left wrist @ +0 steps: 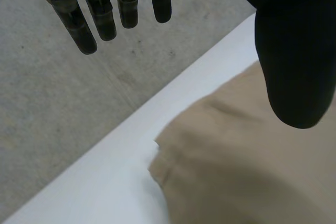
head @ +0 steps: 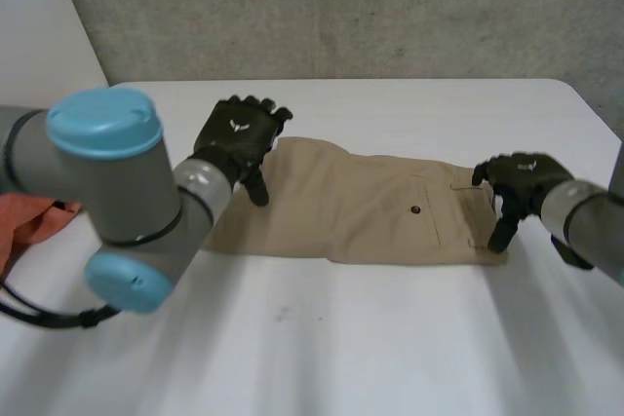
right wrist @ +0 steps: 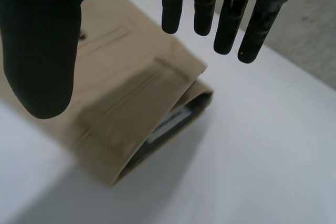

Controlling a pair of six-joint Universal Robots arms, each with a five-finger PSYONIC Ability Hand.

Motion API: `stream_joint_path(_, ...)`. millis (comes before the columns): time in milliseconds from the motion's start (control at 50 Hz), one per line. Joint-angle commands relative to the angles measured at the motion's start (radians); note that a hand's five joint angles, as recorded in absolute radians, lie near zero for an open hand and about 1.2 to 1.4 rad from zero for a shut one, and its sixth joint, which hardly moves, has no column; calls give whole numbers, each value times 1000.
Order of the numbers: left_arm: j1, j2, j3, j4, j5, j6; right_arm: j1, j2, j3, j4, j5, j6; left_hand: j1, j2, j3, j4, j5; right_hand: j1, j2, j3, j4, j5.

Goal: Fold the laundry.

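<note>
My left hand (head: 239,140) hung released, fingers straight and thumb apart, over the leg end of the folded khaki trousers (head: 361,207), at about ten o'clock from their middle. My right hand (head: 522,184), likewise slack and grasping nothing, hovered at three o'clock over the waistband end. The trousers lay flat across the middle of the white table (head: 390,338). An orange cloth (head: 34,223) sat at the table's nine o'clock edge.

No text is legible. A white emblem (head: 237,125) is noted on the left hand (head: 230,148), another on the right hand (head: 520,182).
</note>
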Motion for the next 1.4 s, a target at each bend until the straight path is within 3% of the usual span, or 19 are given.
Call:
stream_joint_path(20, 18, 137, -236, 68, 9, -81, -36, -16, 218, -220, -65, -6, 6, -8, -15, -6, -26, 173, 134, 123, 123, 126)
stream_joint_path(300, 74, 157, -330, 101, 9, -85, -27, 88, 223, -399, -58, -34, 6, -8, -15, -6, -26, 537, 498, 487, 487, 490)
stream_joint_path(340, 74, 155, -332, 106, 9, -85, -31, 96, 220, -403, -57, -41, 6, -8, -15, -6, -26, 678, 639, 628, 627, 631)
stream_joint_path(400, 74, 155, -332, 108, 9, -85, -37, 102, 222, -402, -49, -81, 6, -8, -15, -6, -26, 1096, 1056, 1046, 1045, 1048)
stream_joint_path(560, 74, 180, -349, 106, 9, -85, -128, 2, 259, -386, -6, -126, 6, -8, -15, -6, -26, 1097, 1058, 1047, 1047, 1050)
stream_joint_path(760, 76, 221, -365, 106, 9, -84, -214, -81, 239, -342, 31, -466, -3, -17, -24, -14, -35, 1097, 1058, 1047, 1047, 1050)
stream_joint_path(820, 77, 221, -361, 108, 7, -84, -148, -84, 193, -343, 52, -538, -3, -17, -24, -14, -35, 1097, 1058, 1047, 1047, 1050)
stream_joint_path(940, 71, 221, -329, 108, 4, -84, 163, -61, 55, -348, 46, -554, -6, -20, -27, -17, -38, 1097, 1058, 1047, 1047, 1050)
stream_joint_path(1000, 67, 220, -309, 108, 3, -85, 266, -16, 12, -363, 12, -569, -6, -20, -27, -17, -38, 1097, 1058, 1047, 1047, 1050)
stream_joint_path(1060, 67, 211, -278, 108, 0, -85, 409, 63, -34, -382, -78, -639, -6, -20, -27, -17, -38, 1097, 1058, 1047, 1047, 1050)
stream_joint_path(1160, 65, 195, -221, 108, -7, -87, 530, 183, -65, -379, -199, -729, -3, -17, -24, -14, -35, 1097, 1058, 1047, 1047, 1050)
stream_joint_path(1240, 65, 159, -171, 108, -8, -90, 536, 247, -93, -371, -200, -729, -3, -17, -24, -14, -35, 1097, 1058, 1047, 1047, 1050)
stream_joint_path(1260, 65, 154, -166, 108, -8, -91, 535, 246, -91, -371, -195, -718, -3, -17, -24, -14, -35, 1011, 972, 961, 960, 964)
stream_joint_path(1280, 65, 146, -158, 108, -8, -93, 533, 240, -90, -371, -187, -698, -3, -17, -24, -14, -35, 726, 686, 675, 675, 678)
stream_joint_path(1300, 65, 142, -151, 108, -8, -94, 535, 226, -85, -371, -181, -645, -3, -17, -24, -14, -35, 162, 122, 111, 111, 114)
stream_joint_path(1320, 64, 129, -134, 108, -8, -97, 533, 215, -84, -371, -177, -606, -3, -17, -24, -14, -35, -97, -136, -147, -148, -144)
stream_joint_path(1400, 62, 94, -83, 106, -8, -108, 484, 145, -71, -370, -169, -356, 0, -14, -21, -12, -32, -124, -164, -175, -175, -172)
